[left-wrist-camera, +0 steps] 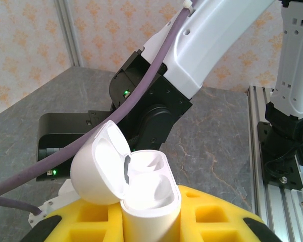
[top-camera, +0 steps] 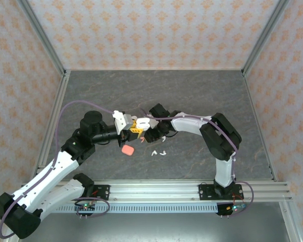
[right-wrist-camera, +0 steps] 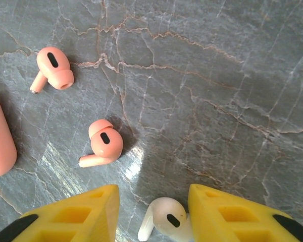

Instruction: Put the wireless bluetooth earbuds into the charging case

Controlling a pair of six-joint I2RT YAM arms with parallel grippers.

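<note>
Plenty of bare table (top-camera: 192, 91) is left across the upper half of the top view, right up to the patterned walls (top-camera: 151, 30) and their metal posts. Everything is bunched at the middle, a bit above the metal rail (top-camera: 156, 187) along the bottom. A coral case (top-camera: 127, 149) is parked at the lower left of the huddle. Two loose white earbuds (top-camera: 154, 153) are lying just right of it, not touching it, with open stone around them.

The left arm is stretched from the lower left corner up toward centre, forearm about level. In its wrist view the left gripper (left-wrist-camera: 149, 229) is clamped on a white case (left-wrist-camera: 149, 201), held upright with the lid (left-wrist-camera: 101, 166) flipped open to the left.

The right arm is arched up from the lower right and folded back leftward, wrist tipped down at the table. The right gripper (right-wrist-camera: 154, 217) is spread apart. A white earbud (right-wrist-camera: 164, 218) is sat between the fingers, up against the right-hand one and clear of the other. Two coral earbuds (right-wrist-camera: 103, 146) are lying apart in the upper left of that view.
</note>
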